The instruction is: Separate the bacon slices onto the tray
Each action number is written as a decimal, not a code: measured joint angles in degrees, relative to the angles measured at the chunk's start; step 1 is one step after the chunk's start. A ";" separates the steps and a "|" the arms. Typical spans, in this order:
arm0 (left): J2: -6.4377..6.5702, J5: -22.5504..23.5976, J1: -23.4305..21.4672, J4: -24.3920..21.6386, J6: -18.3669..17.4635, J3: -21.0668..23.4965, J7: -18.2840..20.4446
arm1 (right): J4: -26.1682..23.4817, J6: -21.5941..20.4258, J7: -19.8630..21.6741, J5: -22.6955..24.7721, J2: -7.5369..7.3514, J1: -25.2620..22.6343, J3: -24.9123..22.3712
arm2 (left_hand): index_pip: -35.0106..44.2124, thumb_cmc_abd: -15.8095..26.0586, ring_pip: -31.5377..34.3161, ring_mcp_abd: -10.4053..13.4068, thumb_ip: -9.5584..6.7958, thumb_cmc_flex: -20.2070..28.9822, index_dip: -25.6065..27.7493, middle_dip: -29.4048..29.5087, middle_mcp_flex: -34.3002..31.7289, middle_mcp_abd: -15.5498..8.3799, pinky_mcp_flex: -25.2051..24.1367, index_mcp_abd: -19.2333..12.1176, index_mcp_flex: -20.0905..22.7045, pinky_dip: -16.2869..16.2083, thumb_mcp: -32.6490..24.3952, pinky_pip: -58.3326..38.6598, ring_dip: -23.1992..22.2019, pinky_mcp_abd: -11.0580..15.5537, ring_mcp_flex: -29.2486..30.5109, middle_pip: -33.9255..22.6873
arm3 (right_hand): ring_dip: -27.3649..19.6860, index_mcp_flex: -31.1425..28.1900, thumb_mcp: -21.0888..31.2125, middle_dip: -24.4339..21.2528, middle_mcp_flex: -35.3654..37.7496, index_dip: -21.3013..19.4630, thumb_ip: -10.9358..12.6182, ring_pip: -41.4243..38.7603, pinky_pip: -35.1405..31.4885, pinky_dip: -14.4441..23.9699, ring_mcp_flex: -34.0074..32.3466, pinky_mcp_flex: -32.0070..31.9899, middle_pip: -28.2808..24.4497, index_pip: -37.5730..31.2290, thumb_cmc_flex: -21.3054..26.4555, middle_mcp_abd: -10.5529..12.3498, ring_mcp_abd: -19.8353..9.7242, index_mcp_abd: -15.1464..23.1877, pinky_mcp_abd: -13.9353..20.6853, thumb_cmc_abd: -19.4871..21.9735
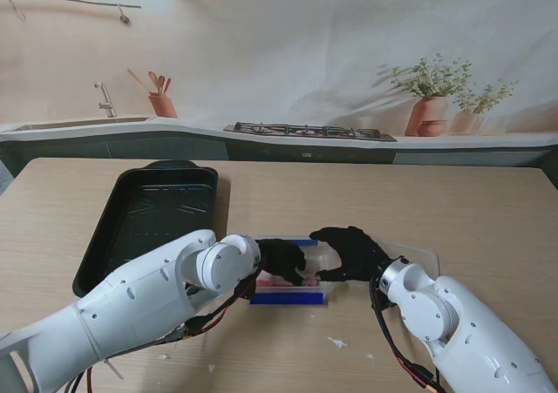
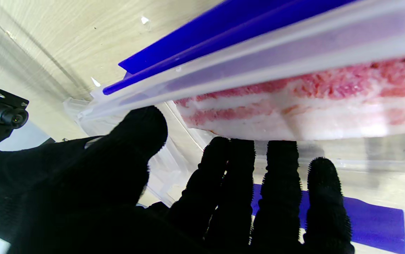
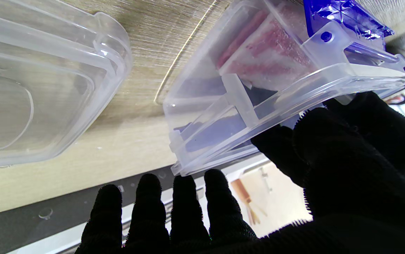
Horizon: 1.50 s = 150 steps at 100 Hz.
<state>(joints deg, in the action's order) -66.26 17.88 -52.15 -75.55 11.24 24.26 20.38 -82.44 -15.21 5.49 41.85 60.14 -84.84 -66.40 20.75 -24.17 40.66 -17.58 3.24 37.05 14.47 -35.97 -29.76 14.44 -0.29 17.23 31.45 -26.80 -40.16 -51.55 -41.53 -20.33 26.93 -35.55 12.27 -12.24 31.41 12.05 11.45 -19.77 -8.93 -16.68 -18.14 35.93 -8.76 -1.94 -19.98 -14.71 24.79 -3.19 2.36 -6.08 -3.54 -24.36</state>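
On the left of the table [image 1: 488, 210], a black tray [image 1: 118, 236] is set well apart from the work, presumably kept bare so that slices can be laid out on it. Nearer the middle, the left hand [image 1: 283, 260] is held over a clear box [image 1: 324, 275] with blue clips; in its wrist view the fingers [image 2: 280, 183] are extended side by side, with the thumb apart, their tips at the edge of the bacon [image 2: 312, 102], and nothing is pinched yet. The bacon is seen lying as one stacked slab inside the box, so separation appears not to have begun. To the right, the right hand [image 1: 353, 252] is placed at the box's end with fingers spread and nothing gripped, its thumb close by the rim, probably to steady the box. Farther right, the clear lid [image 3: 29, 88] is laid aside on the table.
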 measured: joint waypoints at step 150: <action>0.98 11.44 -0.95 -1.44 -5.22 -0.29 -3.36 | 0.15 0.09 -0.06 0.00 0.00 0.09 0.07 | 31.29 -9.13 8.54 5.45 2.15 9.18 7.28 -21.83 -19.92 -9.45 3.02 -16.94 11.72 -0.17 -3.20 -3.91 -7.45 -1.45 13.91 -2.85 | 0.00 0.00 0.03 0.00 0.00 0.00 0.00 0.00 0.00 0.00 0.00 0.00 -0.01 0.00 0.00 0.00 -0.02 0.00 0.00 0.00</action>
<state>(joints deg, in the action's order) -65.28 29.32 -53.11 -76.99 6.01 23.97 17.02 -82.30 -15.12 5.43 41.84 60.14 -84.74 -66.33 52.04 -33.31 49.19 -12.13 5.39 46.23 21.75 -57.80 -49.67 4.98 2.73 0.29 43.17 -26.96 -43.36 -55.46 -48.97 -21.79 40.85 -38.40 12.27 -12.24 31.44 12.06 11.45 -19.77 -8.93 -16.68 -18.14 35.93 -8.76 -1.94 -19.99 -14.71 24.78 -3.19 2.35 -6.08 -3.55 -24.36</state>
